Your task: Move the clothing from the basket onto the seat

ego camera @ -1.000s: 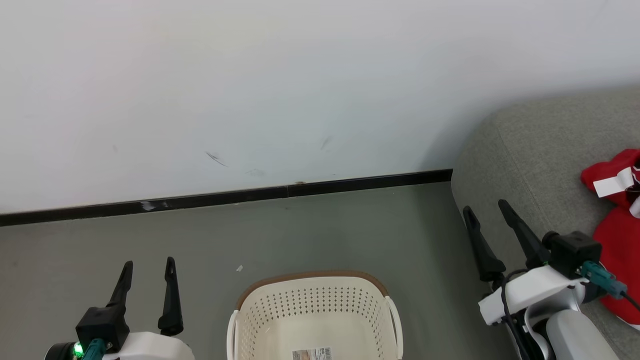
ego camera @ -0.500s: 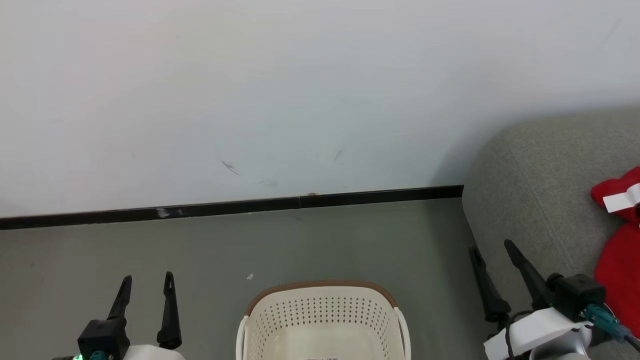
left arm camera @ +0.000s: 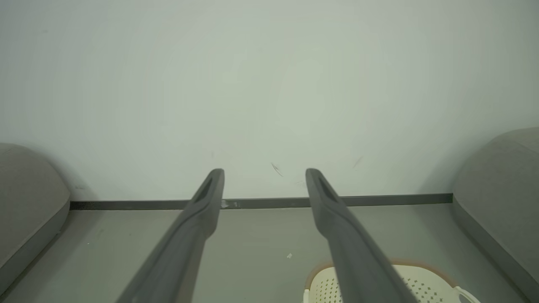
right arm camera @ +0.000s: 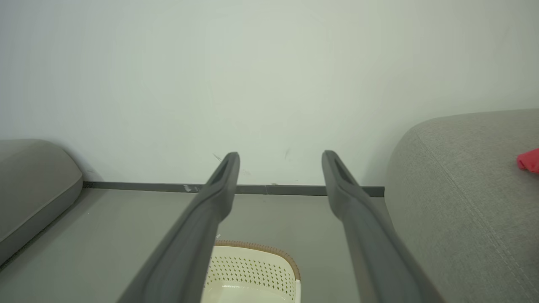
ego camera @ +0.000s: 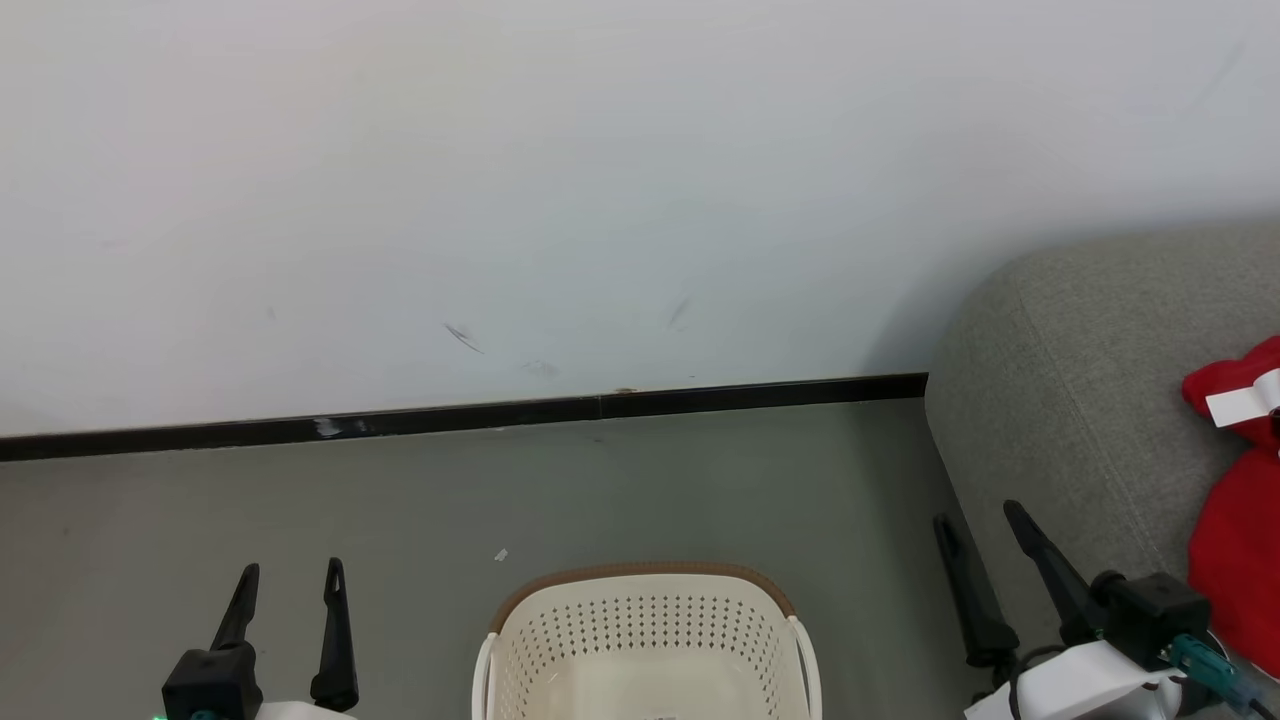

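Note:
The red clothing (ego camera: pixel 1240 500) with a white strip lies on the grey seat (ego camera: pixel 1080 400) at the right edge of the head view; a red corner (right arm camera: pixel 529 160) shows on the seat (right arm camera: pixel 463 202) in the right wrist view. The cream basket (ego camera: pixel 645 640) with its brown rim stands on the floor at bottom centre, and what I see of its inside holds no cloth. My left gripper (ego camera: pixel 290 575) is open at the lower left, beside the basket. My right gripper (ego camera: pixel 978 520) is open at the lower right, by the seat's front edge. Both hold nothing (left arm camera: pixel 264 173) (right arm camera: pixel 281 156).
A white wall with a black skirting board (ego camera: pixel 450 415) runs behind the grey floor (ego camera: pixel 300 500). A small white scrap (ego camera: pixel 500 554) lies on the floor just beyond the basket's far left corner. Another grey cushion (left arm camera: pixel 25 198) shows at far left in the wrist views.
The head camera has tilted up, so wall, basket and seat sit lower in view. Both grippers have sunk toward the bottom edge; the right one has drawn back from the seat.

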